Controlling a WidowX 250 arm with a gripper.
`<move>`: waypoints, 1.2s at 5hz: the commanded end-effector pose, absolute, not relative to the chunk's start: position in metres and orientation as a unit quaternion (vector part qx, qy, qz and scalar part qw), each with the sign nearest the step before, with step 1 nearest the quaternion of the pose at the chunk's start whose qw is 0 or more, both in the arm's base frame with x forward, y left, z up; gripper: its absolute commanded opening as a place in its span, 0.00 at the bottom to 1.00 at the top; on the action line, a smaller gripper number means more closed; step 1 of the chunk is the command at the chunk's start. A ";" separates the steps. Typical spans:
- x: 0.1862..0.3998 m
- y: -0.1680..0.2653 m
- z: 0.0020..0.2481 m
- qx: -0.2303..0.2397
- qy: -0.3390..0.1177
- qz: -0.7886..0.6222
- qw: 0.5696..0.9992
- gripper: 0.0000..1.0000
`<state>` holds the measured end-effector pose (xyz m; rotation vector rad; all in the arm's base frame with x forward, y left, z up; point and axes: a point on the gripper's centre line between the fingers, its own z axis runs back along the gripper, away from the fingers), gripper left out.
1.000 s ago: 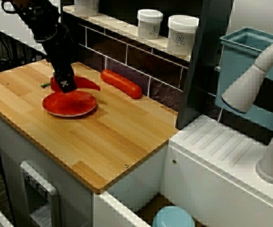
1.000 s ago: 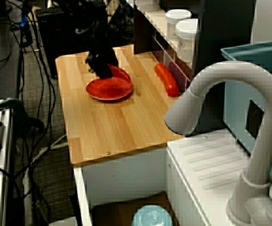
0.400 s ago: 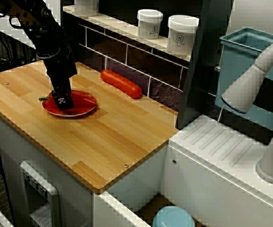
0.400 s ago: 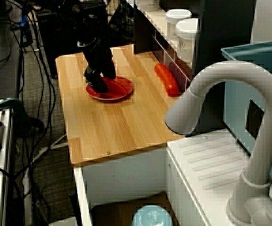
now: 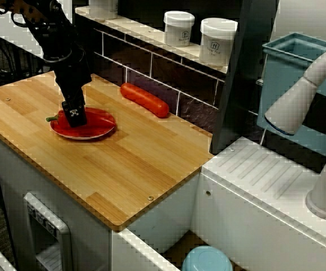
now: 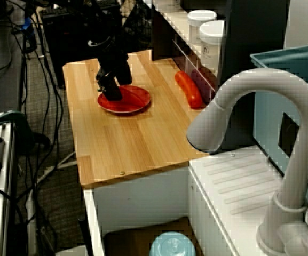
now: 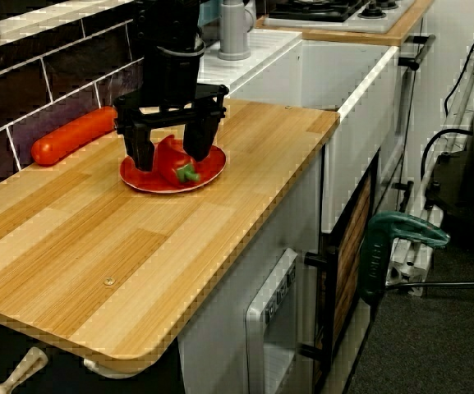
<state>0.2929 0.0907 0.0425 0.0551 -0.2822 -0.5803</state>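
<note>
The wooden table (image 7: pixel 138 254) runs from a dark tiled wall (image 7: pixel 56 82) to a rounded front edge, and at one end it butts against a white sink unit (image 5: pixel 264 180). In the view facing the wall, a broad stretch of bare wood lies between the red plate (image 7: pixel 216 164) and the sink end. More bare wood lies between the plate and the front edge. The plate sits toward the table's far end from the sink, near the wall but apart from it. A long red-orange piece (image 7: pixel 72 135) lies along the foot of the wall, near the plate and not touching it.

The claw (image 7: pixel 169 153) hangs straight down over the plate with its black fingers (image 7: pixel 138 152) spread wide. The red pepper (image 7: pixel 171 167) lies on the plate between them, its green stem pointing toward the front corner away from the sink. I cannot tell whether the pads touch its skin.

The table is pale, striped planking with a smooth finish and small screw heads near its corners. The plate is round, shallow and glossy. The pepper is lumpy and shiny; the long piece is smooth, with rounded ends. Two white lidded jars (image 5: pixel 179 28) stand on a ledge above the tiles. A pale curved faucet (image 5: pixel 298 101) and a teal bin (image 5: pixel 287 68) rise beyond the sink end
</note>
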 end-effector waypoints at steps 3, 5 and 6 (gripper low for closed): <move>0.296 0.092 0.039 0.053 -0.149 -0.284 0.946 1.00; 0.289 0.088 0.031 0.055 -0.150 -0.286 0.945 0.00; 0.290 0.090 0.039 0.050 -0.154 -0.284 0.945 0.00</move>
